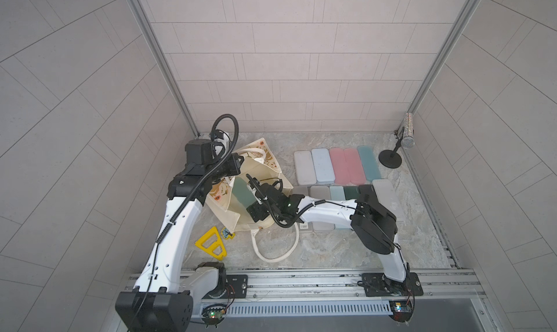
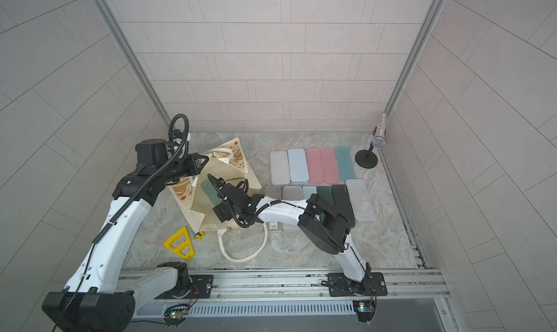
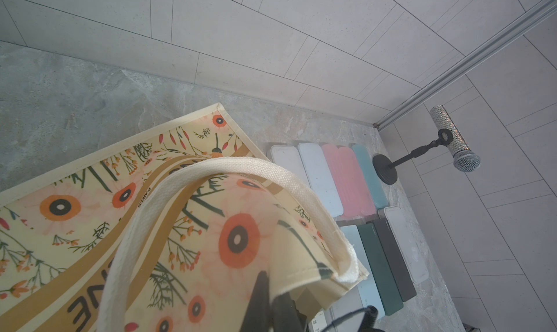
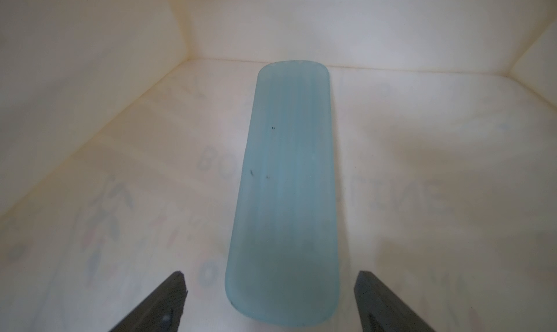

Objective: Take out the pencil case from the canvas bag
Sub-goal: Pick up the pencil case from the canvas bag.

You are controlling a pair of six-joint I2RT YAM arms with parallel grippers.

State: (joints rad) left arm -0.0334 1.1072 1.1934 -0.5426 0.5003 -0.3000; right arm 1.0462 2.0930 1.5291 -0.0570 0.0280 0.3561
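Observation:
The canvas bag [image 1: 230,217] [image 2: 197,216] lies on its side with its mouth held up. My left gripper [image 3: 271,288] [image 1: 239,159] is shut on the bag's upper rim near a rope handle [image 3: 211,170]. Inside lies the pencil case [image 4: 286,194], a translucent teal oblong flat on the bag's lower wall, also seen in both top views [image 1: 242,191] [image 2: 208,191]. My right gripper [image 4: 271,274] [image 1: 253,200] is inside the bag's mouth and open. Its fingers [image 4: 168,297] stand on either side of the case's near end, apart from it.
Two rows of pencil cases [image 1: 337,166] in grey, blue, pink and green lie right of the bag, partly under my right arm. A microphone on a stand [image 1: 408,139] is at the back right corner. A yellow triangular frame [image 1: 211,247] and the bag's other rope handle [image 1: 277,255] lie near the front.

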